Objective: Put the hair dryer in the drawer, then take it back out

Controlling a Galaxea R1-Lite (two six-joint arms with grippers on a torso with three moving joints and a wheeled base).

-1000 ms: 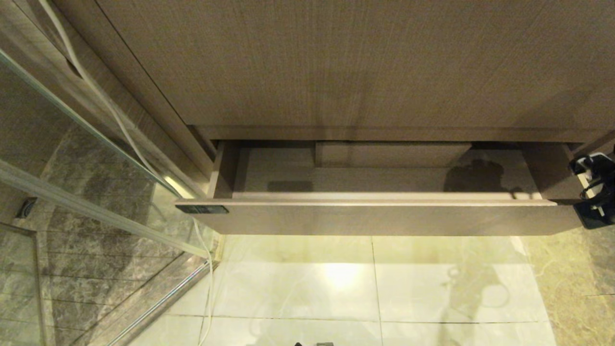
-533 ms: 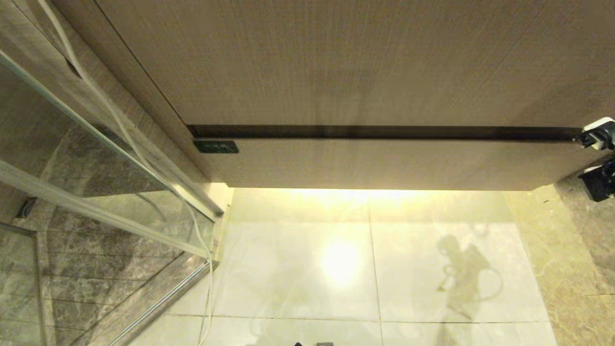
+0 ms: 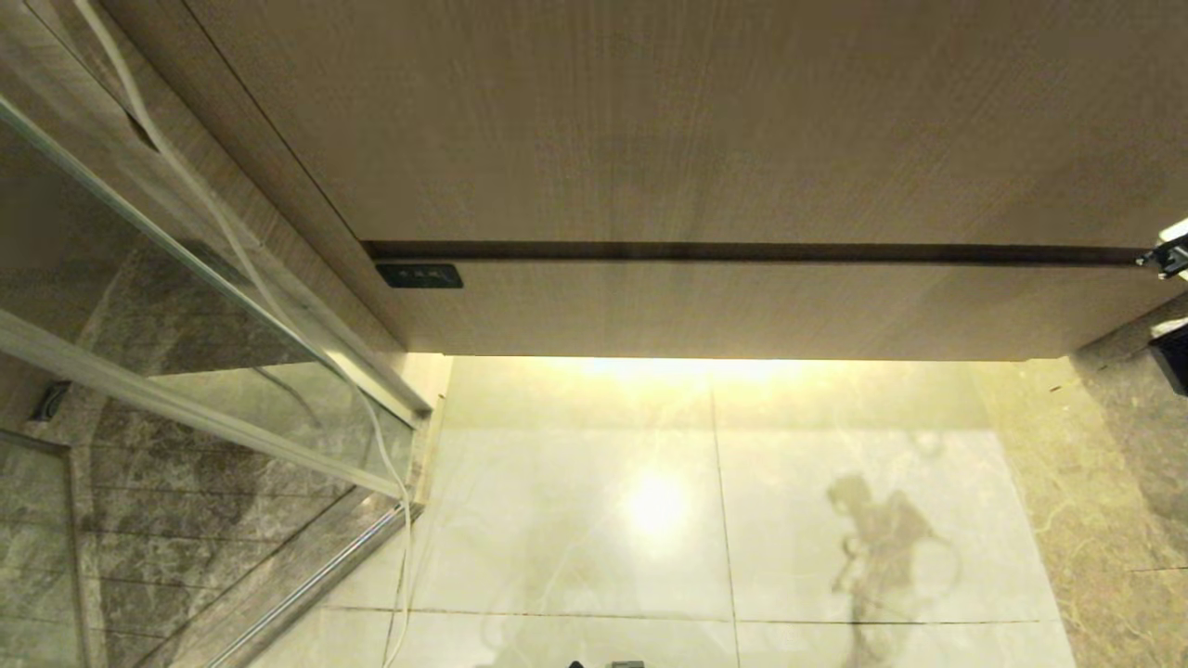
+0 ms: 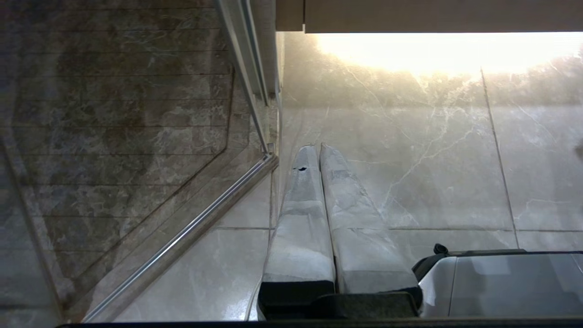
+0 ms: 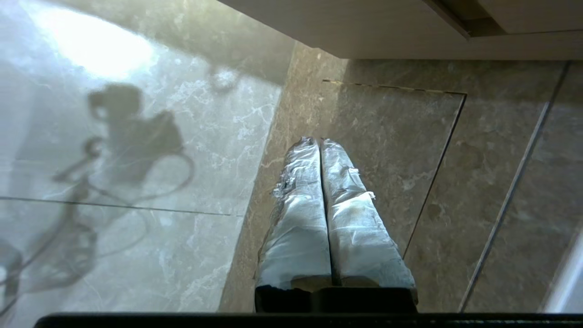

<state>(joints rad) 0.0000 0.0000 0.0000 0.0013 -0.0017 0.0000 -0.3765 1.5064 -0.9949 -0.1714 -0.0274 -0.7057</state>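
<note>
The wood-grain drawer (image 3: 742, 311) is pushed fully in, its front flush under the taller panel, with the small dark label (image 3: 419, 276) at its left end. The hair dryer is out of view. Only a bit of my right arm (image 3: 1171, 258) shows at the far right edge of the head view, beside the drawer's right end. In the right wrist view my right gripper (image 5: 319, 140) is shut and empty, pointing down at the brown floor tile just off the cabinet corner. My left gripper (image 4: 317, 146) hangs shut and empty over the pale floor.
A glass shower partition (image 3: 186, 306) with a metal floor rail (image 3: 306, 584) stands on the left, and a white cable (image 3: 243, 255) runs down along it. The tall wood panel (image 3: 696, 121) rises above the drawer. My base (image 4: 501, 282) sits close behind the left gripper.
The drawer stood open a second ago and is now shut. My right arm has drawn away to the right, nearly out of the head view.
</note>
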